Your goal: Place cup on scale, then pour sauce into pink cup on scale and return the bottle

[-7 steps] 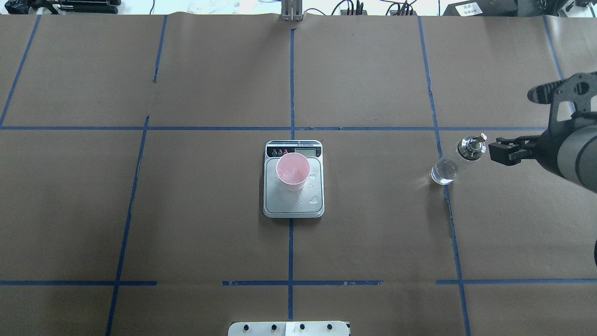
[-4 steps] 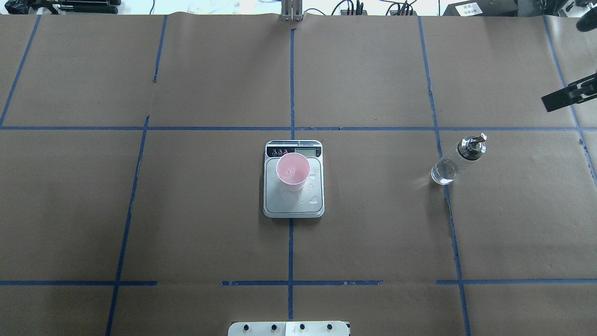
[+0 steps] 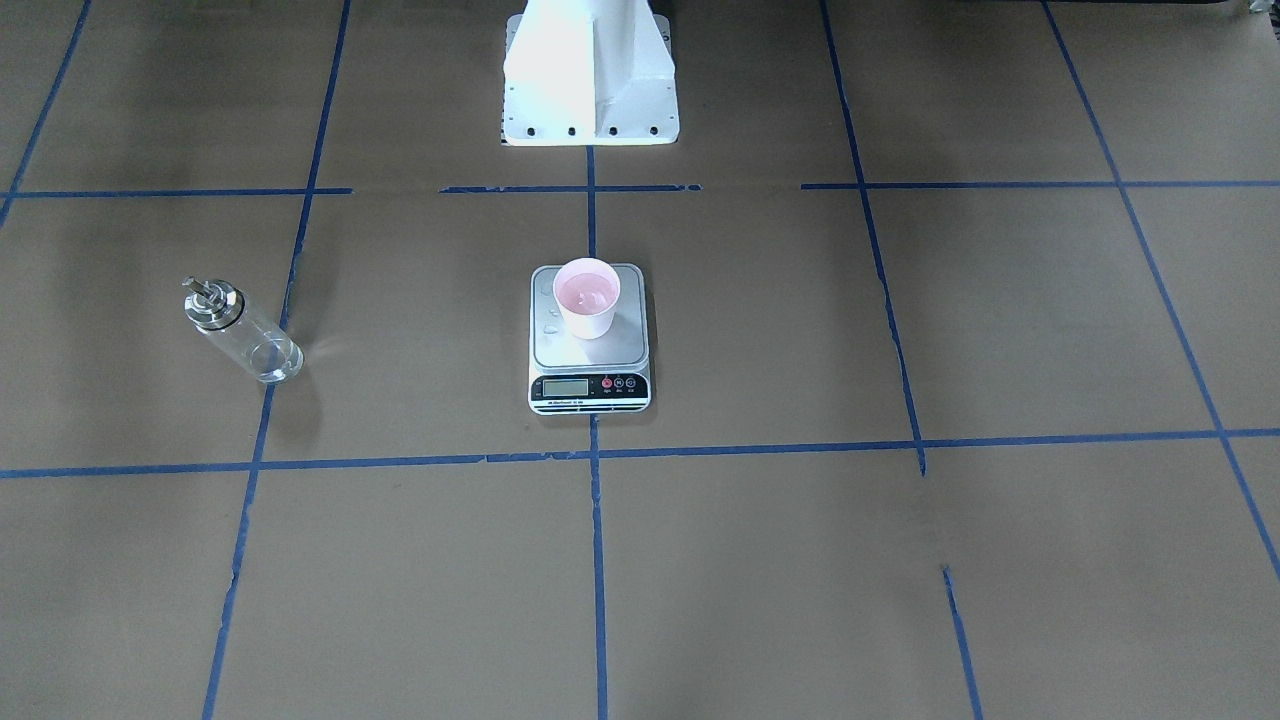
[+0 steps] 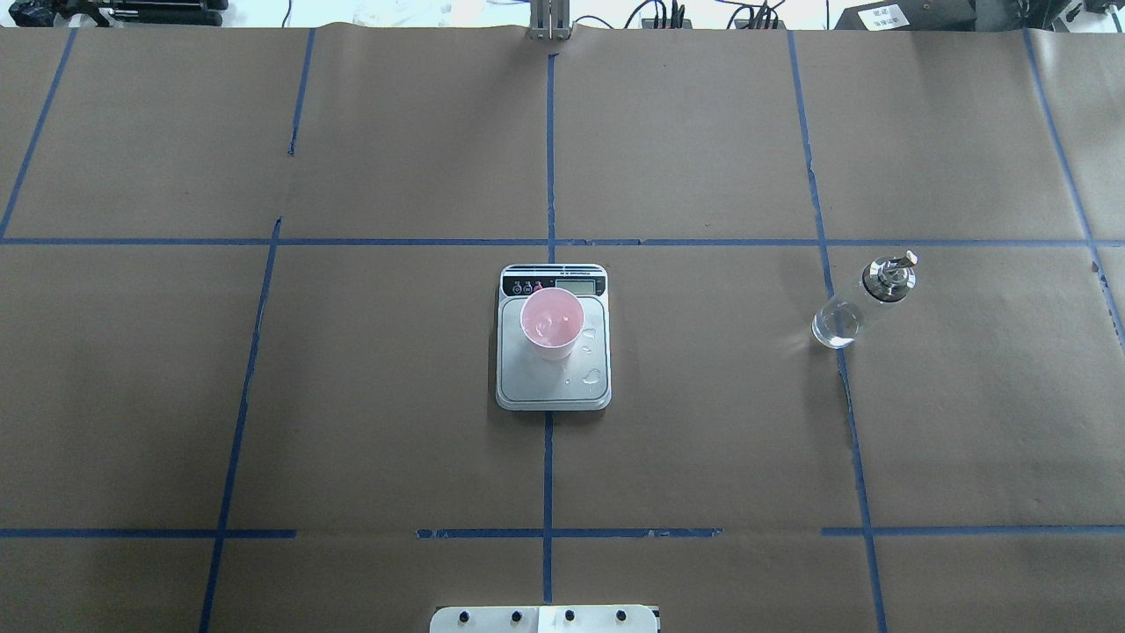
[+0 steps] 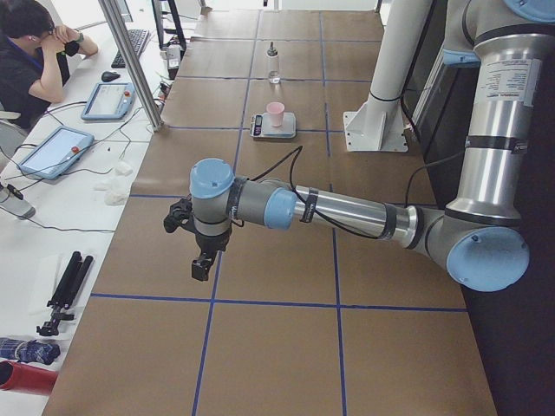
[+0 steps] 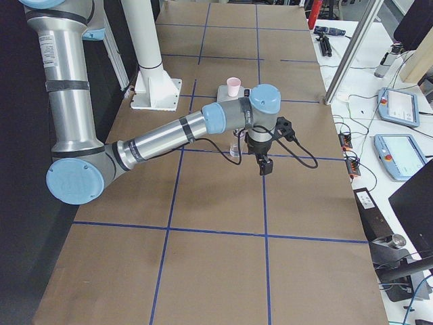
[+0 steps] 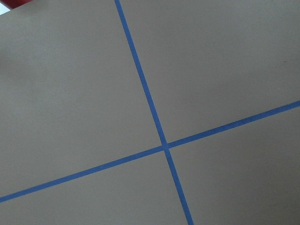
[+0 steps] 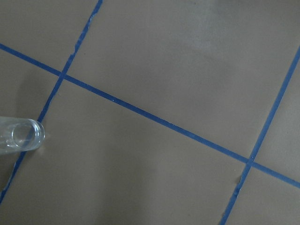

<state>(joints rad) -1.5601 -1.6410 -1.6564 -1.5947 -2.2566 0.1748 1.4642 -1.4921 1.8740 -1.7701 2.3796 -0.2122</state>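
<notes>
The pink cup [image 4: 551, 323] stands upright on the scale [image 4: 554, 387] at the table's middle, with a little clear liquid in it; it also shows in the front view [image 3: 587, 297] on the scale [image 3: 590, 352]. The glass bottle [image 4: 866, 299] with its silver cap stands alone on the table to the right, at the left in the front view [image 3: 243, 333]; its base shows in the right wrist view [image 8: 21, 136]. My right gripper [image 6: 265, 164] hangs above the table near the bottle; it is open. My left gripper [image 5: 201, 264] hangs far off; it is open.
Water drops [image 4: 591, 376] lie on the scale's plate. The robot's white base [image 3: 590, 70] stands behind the scale. Blue tape lines cross the brown paper. An operator [image 5: 26, 52] and tablets [image 5: 52, 152] are at a side desk.
My right gripper, beside the bottle's cap a second ago, has drawn back to the right and left the overhead view. Bottle, cup and scale have not moved.
</notes>
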